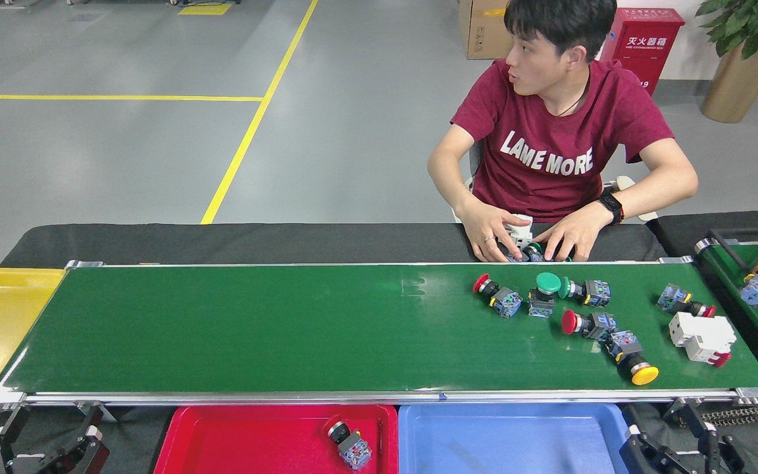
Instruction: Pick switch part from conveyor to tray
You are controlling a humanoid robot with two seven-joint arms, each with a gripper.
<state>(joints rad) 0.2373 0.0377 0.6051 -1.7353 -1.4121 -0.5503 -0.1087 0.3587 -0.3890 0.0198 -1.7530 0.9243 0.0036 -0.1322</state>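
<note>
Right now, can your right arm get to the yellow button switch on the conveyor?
Probably yes. The right tool sits low at the near edge, just below the conveyor. The yellow button switch lies near that edge with bare belt in front of it; the person's hands are at the far side.

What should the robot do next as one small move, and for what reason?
Probably lift the right gripper from beside the blue tray toward the nearest button switch, the yellow-capped one by the conveyor's near edge. Both grippers sit low and empty, one switch already lies in the red tray, and several remain on the belt.
</note>
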